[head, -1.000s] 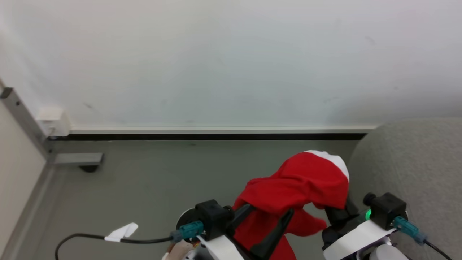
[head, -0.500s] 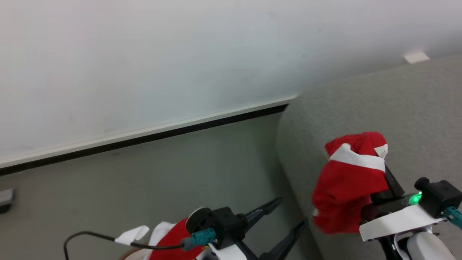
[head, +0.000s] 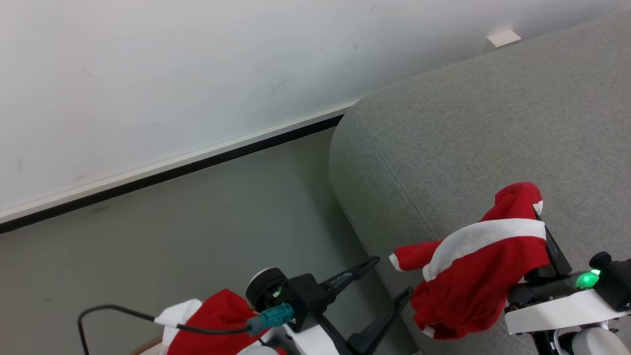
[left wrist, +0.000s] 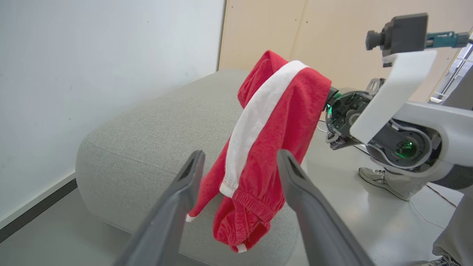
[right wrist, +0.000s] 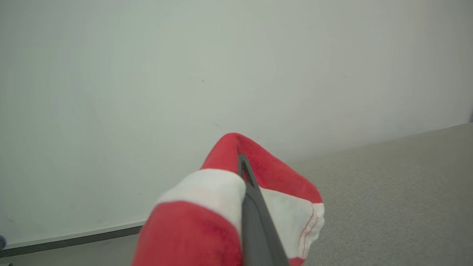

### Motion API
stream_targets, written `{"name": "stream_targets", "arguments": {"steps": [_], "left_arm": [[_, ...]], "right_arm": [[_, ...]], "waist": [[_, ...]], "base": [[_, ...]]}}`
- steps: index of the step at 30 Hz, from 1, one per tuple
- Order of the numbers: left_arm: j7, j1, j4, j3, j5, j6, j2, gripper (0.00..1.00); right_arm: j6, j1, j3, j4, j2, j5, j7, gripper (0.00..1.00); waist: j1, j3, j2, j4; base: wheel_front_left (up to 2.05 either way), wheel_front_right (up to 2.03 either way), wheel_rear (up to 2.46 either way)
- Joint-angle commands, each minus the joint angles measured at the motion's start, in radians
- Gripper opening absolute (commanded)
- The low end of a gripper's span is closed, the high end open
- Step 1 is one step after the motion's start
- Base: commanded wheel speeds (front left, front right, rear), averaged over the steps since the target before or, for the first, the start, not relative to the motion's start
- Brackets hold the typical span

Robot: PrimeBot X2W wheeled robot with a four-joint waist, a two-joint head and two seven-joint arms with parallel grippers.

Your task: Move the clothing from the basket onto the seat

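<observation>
So the right end effector is pinched tight on a fold of the red garment. It dangles over the seat's rounded near corner and isn't lying flat on it. Can't tell if the low end brushes the fabric. The left end effector is spread wide and empty, hovering just off that same corner. A second red piece sits low behind it.

What worries me is that a lot of the cloth droops right at the edge. Let go here and I'd bet it slides off that curve onto the floor. It's also draped over the finger, so it might cling instead of dropping. I'd carry it further in over the seat first.

Material-wise it's a soft, fleecy, floppy knit with a broad white stripe, a gathered elastic cuff and a stitched white hem. The seat is a coarse light grey weave with a seam and a fat rounded edge. The floor's smooth grey.
</observation>
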State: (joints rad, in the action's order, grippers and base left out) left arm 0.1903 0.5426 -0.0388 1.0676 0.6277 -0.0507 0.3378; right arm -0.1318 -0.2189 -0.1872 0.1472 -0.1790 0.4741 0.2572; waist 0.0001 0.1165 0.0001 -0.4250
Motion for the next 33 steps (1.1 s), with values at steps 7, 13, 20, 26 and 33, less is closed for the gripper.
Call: {"name": "stream_targets", "arguments": {"steps": [7,13,20,26,33], "left_arm": [[-0.002,0.024,-0.003,-0.004,-0.013,0.005,0.010,1.00],[-0.011,0.064,0.013,-0.004,-0.036,0.013,0.030,1.00],[-0.027,0.131,0.041,-0.012,-0.061,0.030,0.055,1.00],[-0.046,0.198,0.061,-0.016,-0.080,0.049,0.060,1.00],[-0.045,0.260,0.069,-0.032,-0.100,0.061,0.074,1.00]], "right_arm": [[0.002,-0.033,0.005,-0.026,-0.004,-0.015,-0.014,0.00],[0.002,-0.161,0.064,-0.044,-0.033,-0.056,-0.066,0.00],[0.002,-0.388,0.192,-0.085,-0.098,-0.151,-0.204,0.00],[0.002,-0.584,0.306,-0.065,-0.179,-0.177,-0.284,0.00],[0.002,-0.755,0.435,0.104,-0.318,-0.186,-0.311,0.00]], "waist": [[-0.0001,0.024,-0.0001,0.038],[-0.0001,0.098,-0.0001,0.084],[-0.0001,0.236,-0.0001,0.152],[-0.0001,0.365,-0.0001,0.228],[-0.0001,0.494,-0.0001,0.313]], "base": [[0.00,0.00,0.00],[0.00,0.00,0.00],[0.00,0.00,0.00],[0.00,0.00,0.00],[0.00,0.00,0.00]]}}
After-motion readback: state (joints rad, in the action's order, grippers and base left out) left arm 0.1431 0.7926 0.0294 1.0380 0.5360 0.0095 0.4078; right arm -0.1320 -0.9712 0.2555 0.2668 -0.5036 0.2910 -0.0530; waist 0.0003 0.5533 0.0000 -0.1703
